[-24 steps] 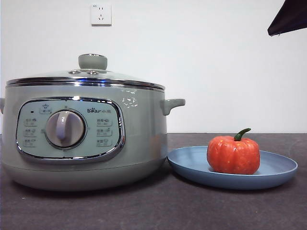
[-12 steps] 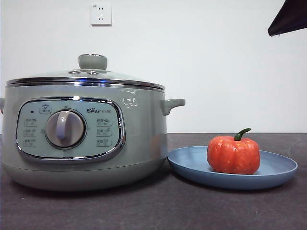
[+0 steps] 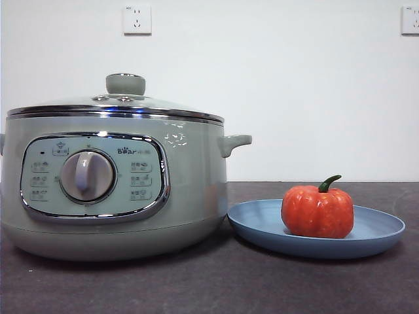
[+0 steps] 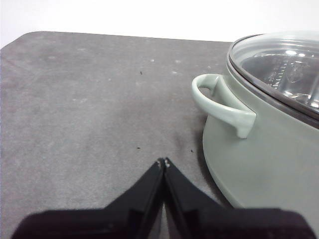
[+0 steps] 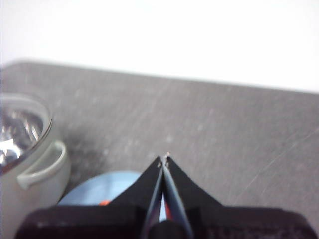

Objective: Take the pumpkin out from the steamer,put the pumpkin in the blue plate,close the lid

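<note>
Pumpkin (image 3: 317,211) rests on the blue plate (image 3: 380,232) beside the lidded steamer (image 3: 190,190), lid (image 3: 118,103) seated; left end effector (image 4: 164,162) and right end effector (image 5: 164,159) both pinched closed, empty

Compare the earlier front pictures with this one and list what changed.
The black arm tip at the top right corner of the front view has withdrawn out of frame, uncovering a wall socket. Nothing was grasped or released. The pumpkin stays on the blue plate, and the lid stays on the steamer.

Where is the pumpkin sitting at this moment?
In the front view, the pumpkin sits on the blue plate, to the right of the steamer, whose lid is on.
</note>
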